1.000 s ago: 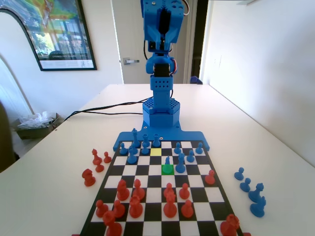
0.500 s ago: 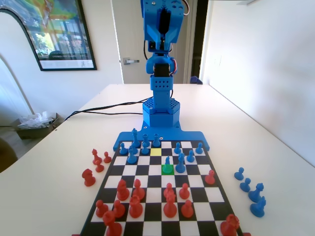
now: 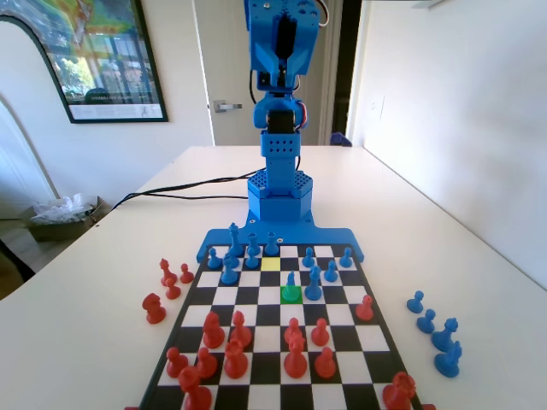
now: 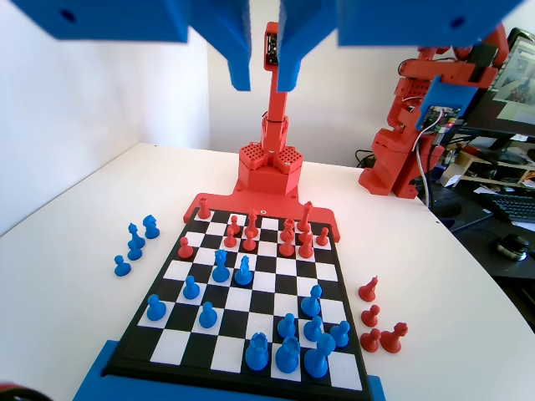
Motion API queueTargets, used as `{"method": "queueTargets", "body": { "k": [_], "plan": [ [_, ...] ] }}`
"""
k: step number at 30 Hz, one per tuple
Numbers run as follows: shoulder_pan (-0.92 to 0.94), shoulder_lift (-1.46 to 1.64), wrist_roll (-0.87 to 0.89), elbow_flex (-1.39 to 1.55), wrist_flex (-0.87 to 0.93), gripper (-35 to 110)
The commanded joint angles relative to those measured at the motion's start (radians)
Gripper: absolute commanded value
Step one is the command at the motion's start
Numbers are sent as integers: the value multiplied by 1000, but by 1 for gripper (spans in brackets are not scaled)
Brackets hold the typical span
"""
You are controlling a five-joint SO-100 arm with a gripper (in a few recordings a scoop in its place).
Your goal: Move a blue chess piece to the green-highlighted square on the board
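Hand: the hand (image 4: 264, 71) hangs high above the board (image 3: 256, 342), jaws a narrow gap apart, holding nothing.
Blue chess piece: the blue chess piece (image 3: 291, 284) stands upright on the green-highlighted square (image 3: 291, 295), mid-board in the fixed view.
Off-board pieces: four blue on the counter (image 3: 479, 290) right of the board, four red on its left.

fixed view: low at the red-piece end of the board (image 3: 272, 342), facing along it toward the blue arm (image 3: 280, 102), close. wrist view: high on the arm, looking down and forward over the board (image 4: 242, 301). shared: the whole board with its pieces.
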Motion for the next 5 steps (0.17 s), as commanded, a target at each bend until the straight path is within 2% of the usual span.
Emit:
{"method": "queueTargets", "body": {
  "k": [1,5],
  "plan": [
    [0,23,-11,5,-15,6],
    [0,23,-11,5,-15,6]
  ]
}}
